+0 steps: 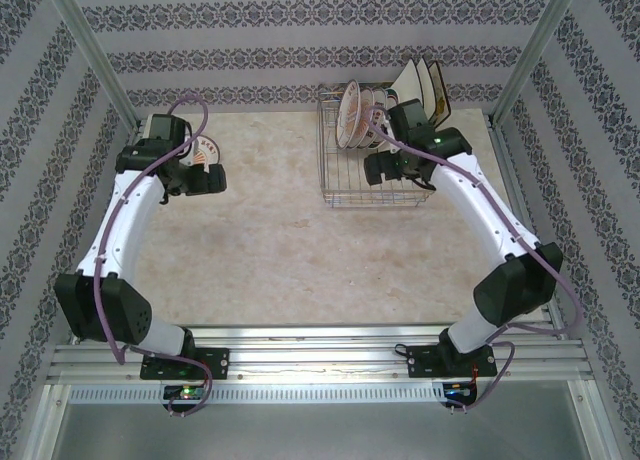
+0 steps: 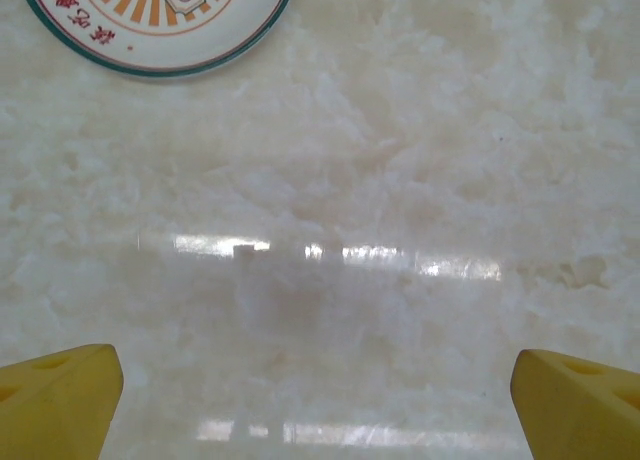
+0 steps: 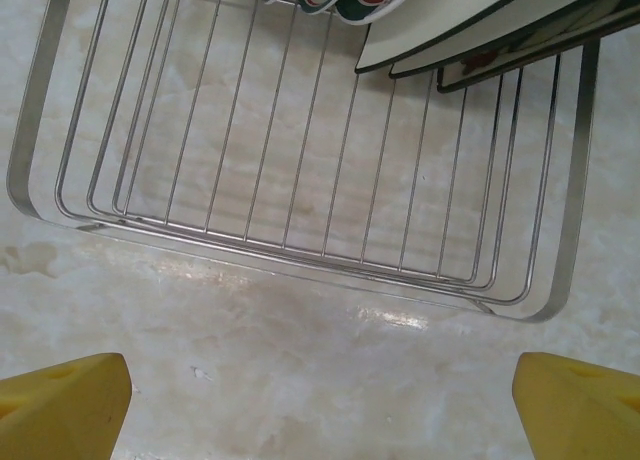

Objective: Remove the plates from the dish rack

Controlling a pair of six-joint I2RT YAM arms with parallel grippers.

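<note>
Plates [image 1: 362,112] stand on edge at the far end of the rack [image 1: 375,190], upper right of the top view. Right gripper [image 3: 320,380], wide open and empty, hovers at the rack's near edge with the plates straight ahead, so it's the closer arm. Left gripper [image 2: 318,375] is open and empty too.

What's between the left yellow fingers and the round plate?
Just bare cream marble tabletop lies between the left gripper and that teal-rimmed round white plate, in the left wrist view.

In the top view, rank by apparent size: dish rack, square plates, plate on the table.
1. Dish rack, clearly largest.
2-3. Square plates and plate on the table: unsure, both are partly hidden.
</note>
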